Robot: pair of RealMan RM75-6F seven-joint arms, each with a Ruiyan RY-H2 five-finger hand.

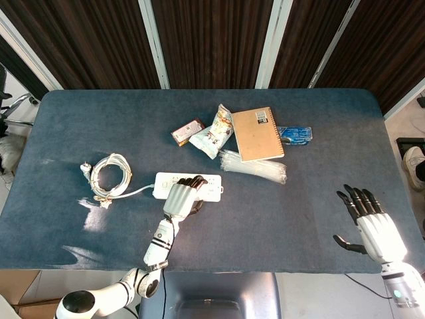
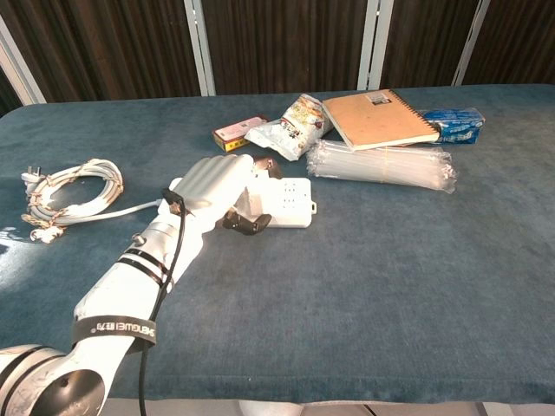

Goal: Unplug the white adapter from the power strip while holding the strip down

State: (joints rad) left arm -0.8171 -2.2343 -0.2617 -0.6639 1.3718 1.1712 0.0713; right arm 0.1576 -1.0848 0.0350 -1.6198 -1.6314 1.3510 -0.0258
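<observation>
The left hand point(image 2: 221, 184) lies on the power strip point(image 2: 290, 201) with fingers curled over the white adapter point(image 2: 251, 204), gripping it. The strip is near the table's point(image 1: 292, 219) centre. The right hand point(image 1: 372, 222), at 4 o'clock from it, is spread and holds nothing.

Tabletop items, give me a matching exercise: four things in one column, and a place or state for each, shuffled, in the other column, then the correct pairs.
Things:
1. power strip
2. coiled cable
3. notebook
4. right robot hand

Places or states:
A. fingers spread, holding nothing, over the table's front right corner
B. lies far left on the table
C. under the left robot hand
D. brown cover, beside the snack bag

Pairs: 1-C, 2-B, 3-D, 4-A
</observation>
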